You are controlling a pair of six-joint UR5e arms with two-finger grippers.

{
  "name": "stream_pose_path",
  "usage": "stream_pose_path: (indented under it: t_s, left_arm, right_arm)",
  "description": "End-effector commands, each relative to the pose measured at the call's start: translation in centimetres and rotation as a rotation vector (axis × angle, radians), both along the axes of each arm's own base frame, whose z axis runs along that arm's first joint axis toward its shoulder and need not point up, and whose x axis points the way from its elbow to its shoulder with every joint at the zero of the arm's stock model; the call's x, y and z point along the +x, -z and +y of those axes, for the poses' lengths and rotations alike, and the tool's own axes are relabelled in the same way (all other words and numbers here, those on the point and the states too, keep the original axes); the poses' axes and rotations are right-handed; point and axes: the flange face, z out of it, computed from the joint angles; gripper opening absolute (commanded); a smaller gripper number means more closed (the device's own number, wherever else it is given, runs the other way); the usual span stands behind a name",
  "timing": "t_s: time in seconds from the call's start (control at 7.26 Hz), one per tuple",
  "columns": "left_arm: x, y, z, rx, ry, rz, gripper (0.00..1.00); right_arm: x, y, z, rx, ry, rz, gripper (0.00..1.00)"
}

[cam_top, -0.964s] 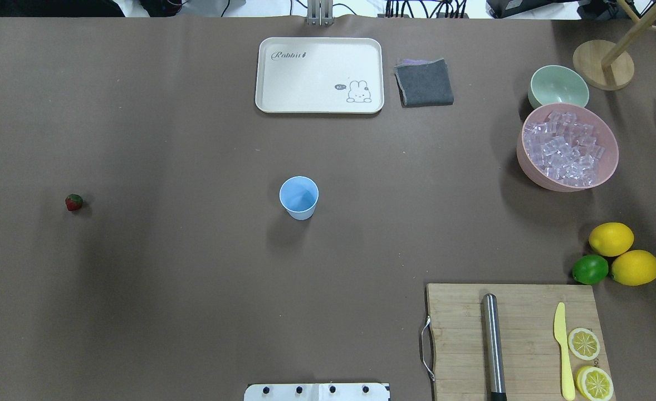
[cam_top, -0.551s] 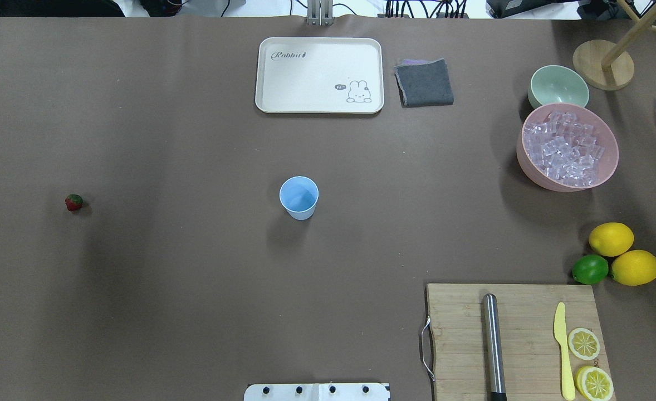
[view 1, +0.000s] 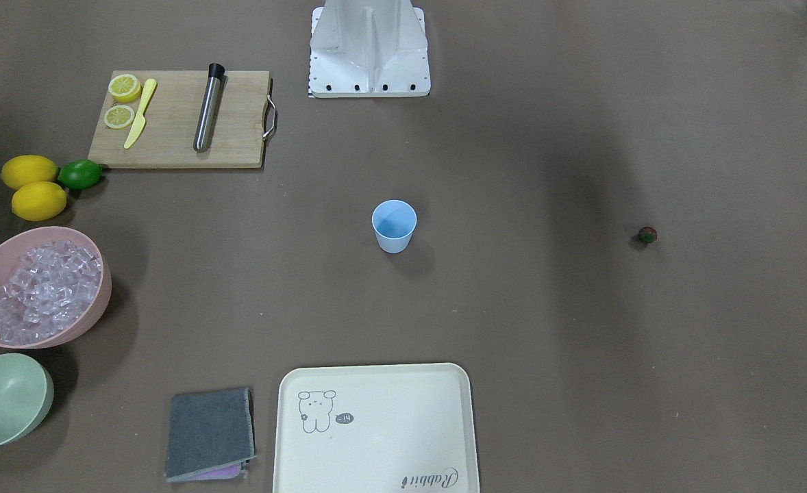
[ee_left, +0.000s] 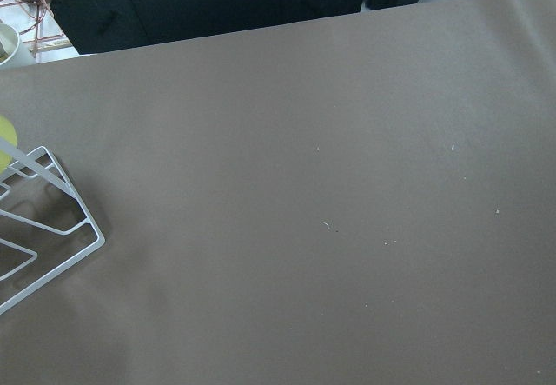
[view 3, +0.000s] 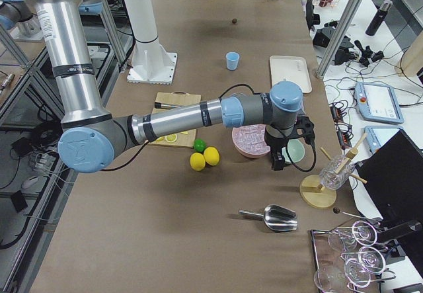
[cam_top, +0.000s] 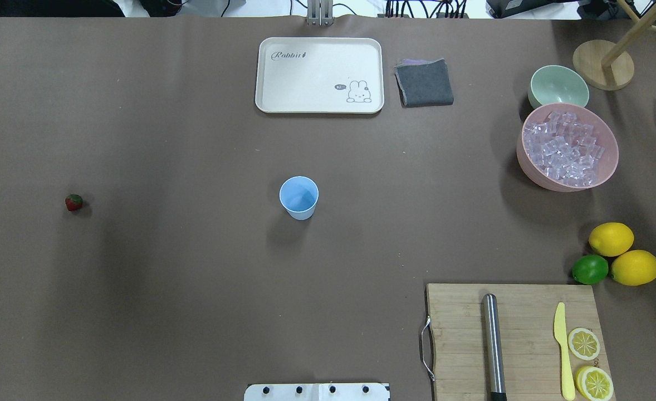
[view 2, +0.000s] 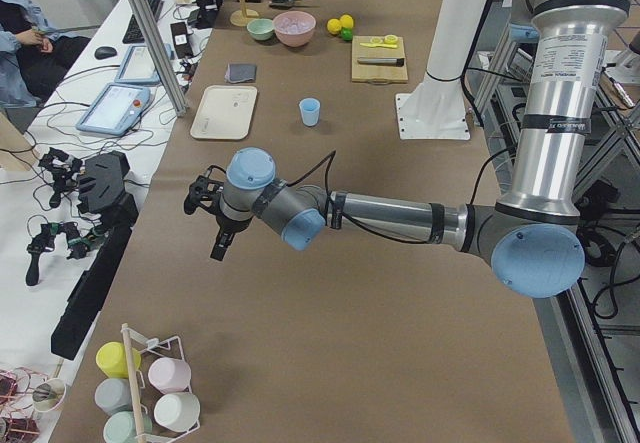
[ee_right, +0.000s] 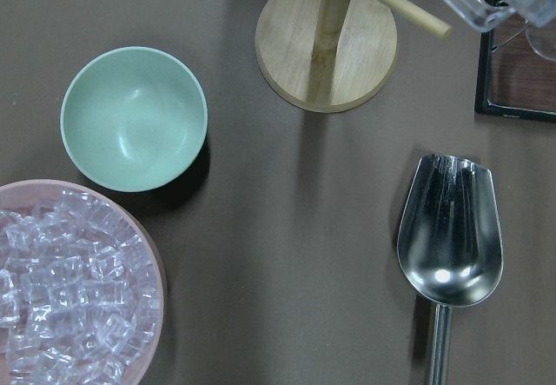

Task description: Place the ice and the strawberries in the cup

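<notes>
The small light blue plastic cup point(cam_top: 299, 197) stands upright in the middle of the brown surface point(cam_top: 194, 289), long axis vertical, mouth up and empty. It probably sits there so either arm can reach it. The tiny red strawberry point(cam_top: 73, 202) lies well apart on the left arm's side. The clear ice cubes point(cam_top: 564, 153) fill the pink bowl point(cam_top: 533, 175) on the right arm's side, near the steel scoop point(ee_right: 449, 237). The right claw point(view 3: 276, 159) hangs there, and the left claw point(view 2: 207, 203) hovers over bare surface. I cannot tell how wide either is.

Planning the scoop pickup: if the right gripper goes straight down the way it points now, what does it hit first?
Probably bare table, in the gap between the pale green bowl and the metal scoop. The right gripper points down near that bowl; depth is unclear, so it might clip the rim.
</notes>
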Motion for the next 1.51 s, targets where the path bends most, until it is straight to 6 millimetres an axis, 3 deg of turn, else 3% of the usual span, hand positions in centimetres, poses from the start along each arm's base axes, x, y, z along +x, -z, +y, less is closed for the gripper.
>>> stream_pose_path:
  t_s: [0.0, 0.28, 0.69, 0.83, 1.1, 1.24, 1.38]
  left_arm:
    - [0.3, 0.5, 0.1, -0.052, -0.046, 0.063, 0.97]
    - [0.2, 0.3, 0.7, -0.055, -0.049, 0.067, 0.97]
    - [0.1, 0.3, 0.9, -0.055, -0.043, 0.063, 0.97]
    - [0.1, 0.1, 1.1, -0.057, -0.044, 0.062, 0.97]
    - [0.1, 0.0, 1.0, -0.058, -0.043, 0.061, 0.97]
    - [0.1, 0.0, 0.9, -0.06, -0.044, 0.062, 0.97]
    - [0.2, 0.0, 0.8, -0.06, -0.045, 0.062, 0.97]
  right_arm:
    - [0.0, 0.0, 0.0, 0.0, 0.0, 0.0, 0.99]
    - [-0.4, 0.6, -0.1, 0.008, 0.006, -0.012, 0.99]
    - [-5.6, 3.3, -0.3, -0.037, 0.005, -0.049, 0.98]
    - [-9.4, 5.2, 0.2, -0.062, 0.01, -0.063, 0.98]
    - [-15.4, 7.0, 1.2, -0.059, -0.031, -0.123, 0.98]
    - [-19.2, 5.9, 2.7, -0.035, -0.024, -0.139, 0.98]
    - [-20.9, 5.0, 4.0, -0.023, -0.028, -0.141, 0.98]
